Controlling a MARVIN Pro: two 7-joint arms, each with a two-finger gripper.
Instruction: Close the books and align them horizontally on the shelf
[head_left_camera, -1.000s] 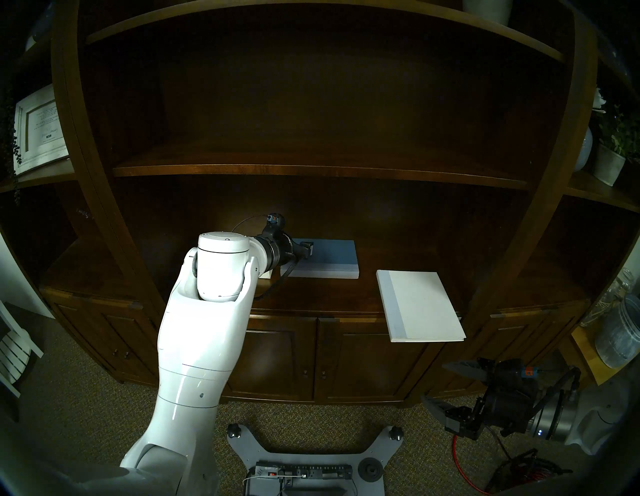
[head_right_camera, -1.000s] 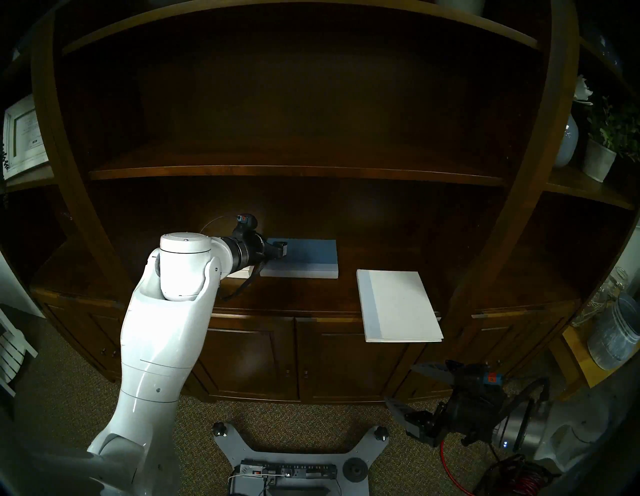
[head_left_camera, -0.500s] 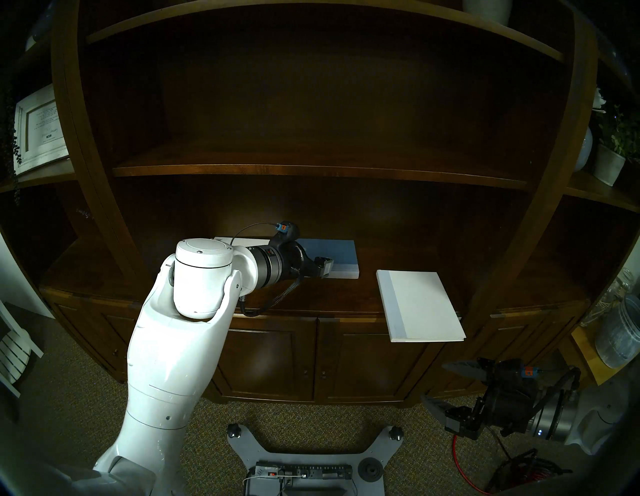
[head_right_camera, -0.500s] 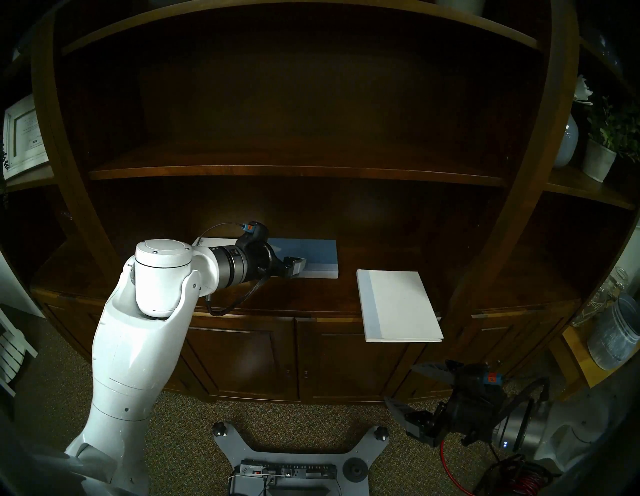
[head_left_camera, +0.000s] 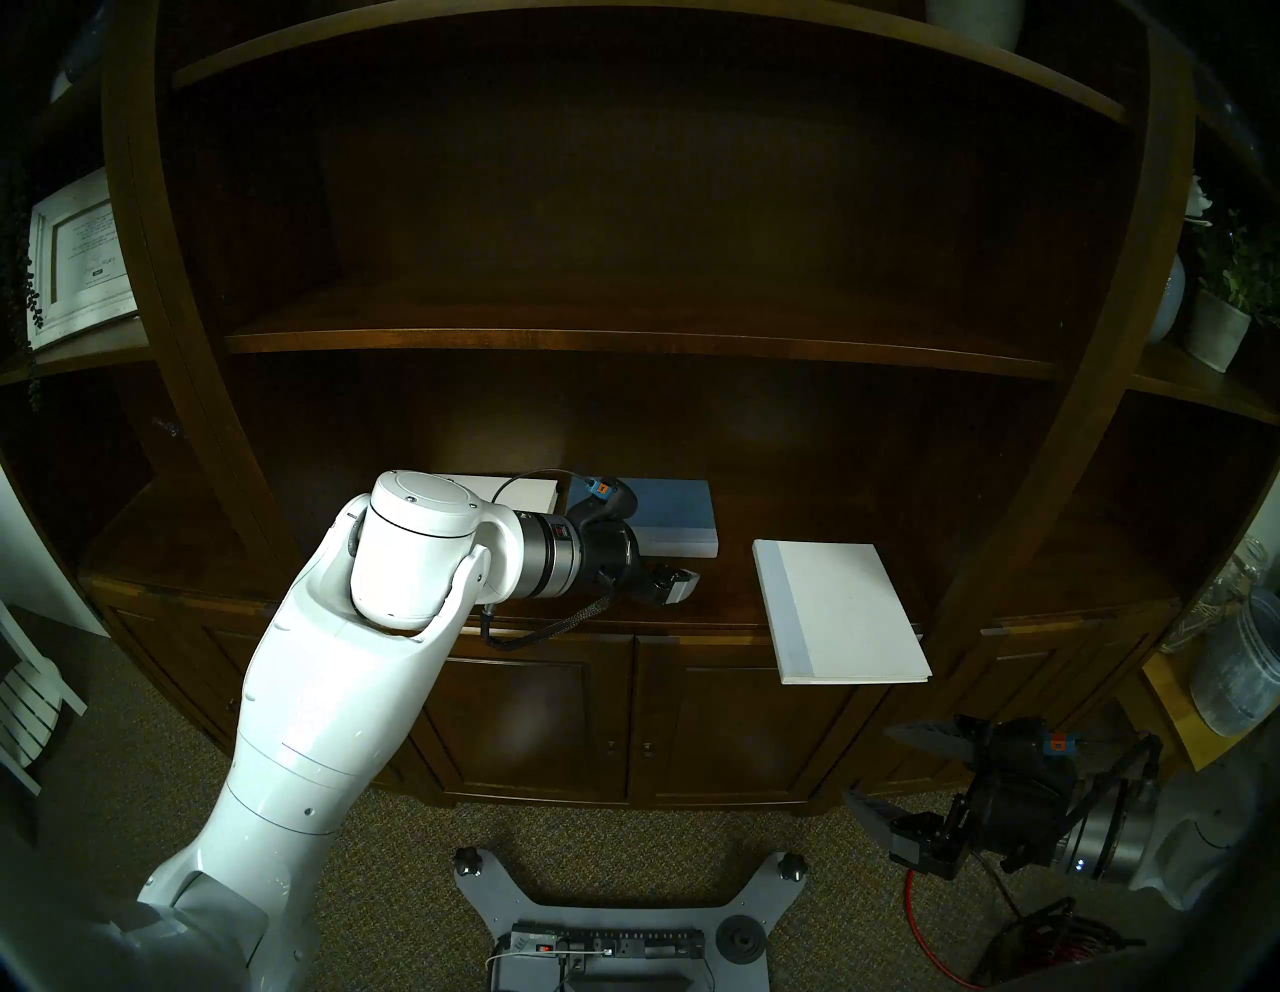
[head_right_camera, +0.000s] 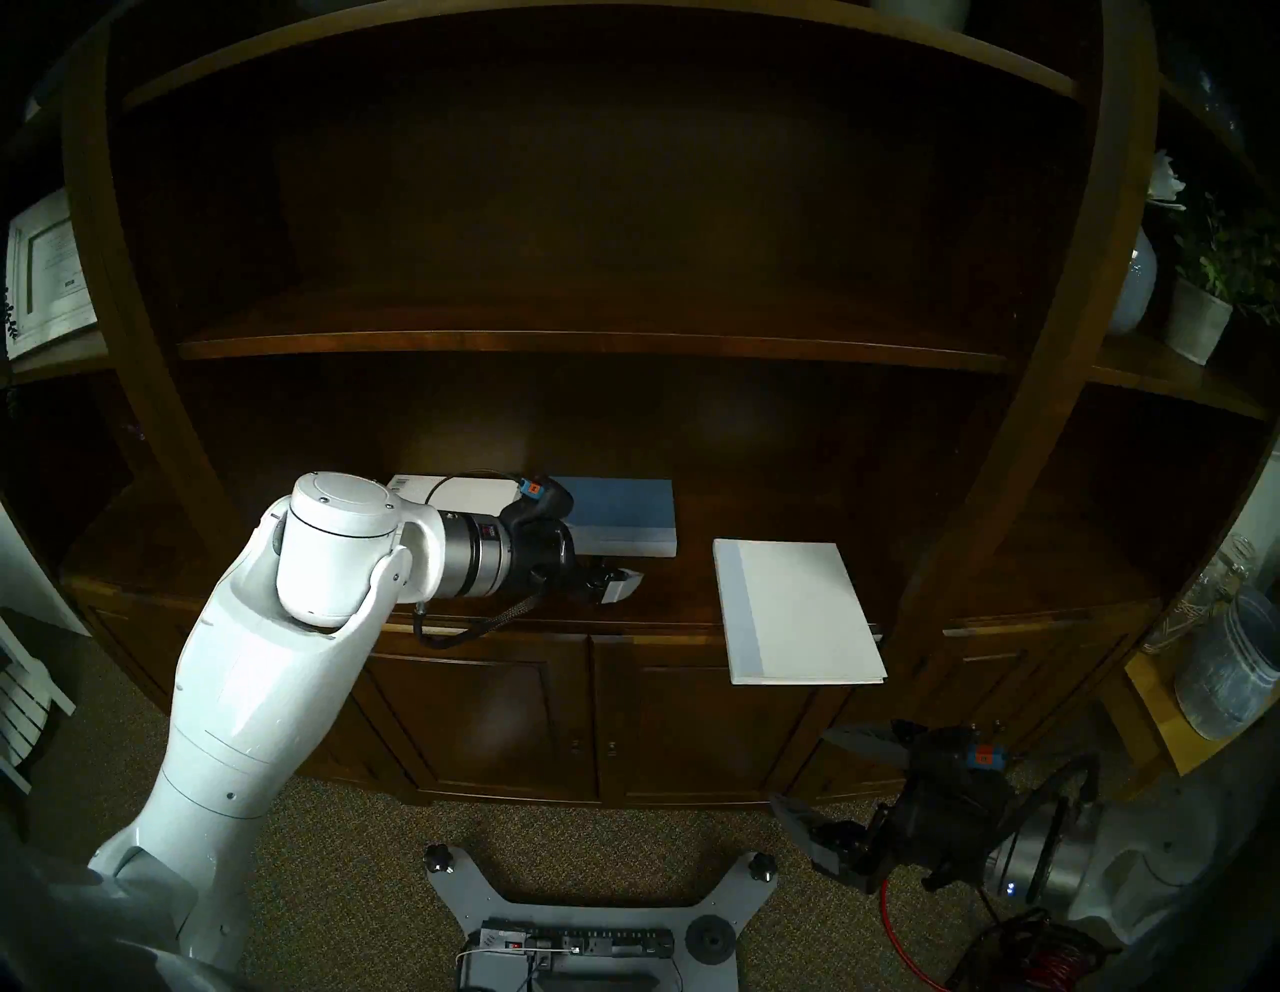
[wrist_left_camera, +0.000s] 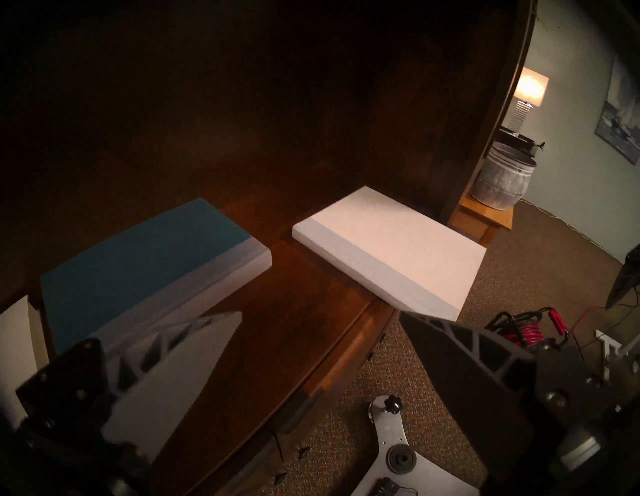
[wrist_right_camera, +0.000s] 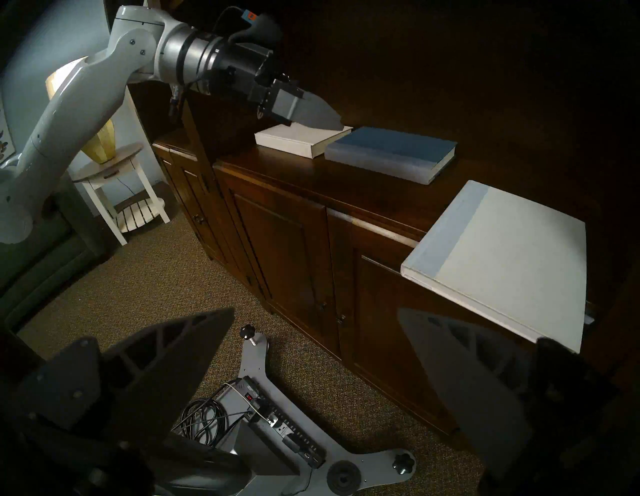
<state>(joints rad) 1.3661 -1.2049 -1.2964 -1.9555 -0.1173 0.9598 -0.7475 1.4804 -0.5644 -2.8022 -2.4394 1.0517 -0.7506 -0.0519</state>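
The shelf carries all three books, each closed and lying flat. The white book sits at the right, turned end-on so its front edge overhangs the shelf lip, well apart from the other two. The blue book lies lengthwise further back, and the barcode book lies just beside it on its left, mostly behind the left arm.

The step in hand looks to be squaring the white book with the other two. To do it well, I would bring a gripper to its overhanging edge, turn it until its grey-blue spine strip runs along the shelf front like the blue book's, then slide it back and left into the row. Pressing down on the overhang risks tipping it off.

The left gripper hovers over bare shelf in front of the blue book, jaws wide and empty. The right gripper hangs low before the cabinet doors, jaws wide, holding nothing.

The shelf's back is too dark to read, and the barcode itself probably cannot be made out here.
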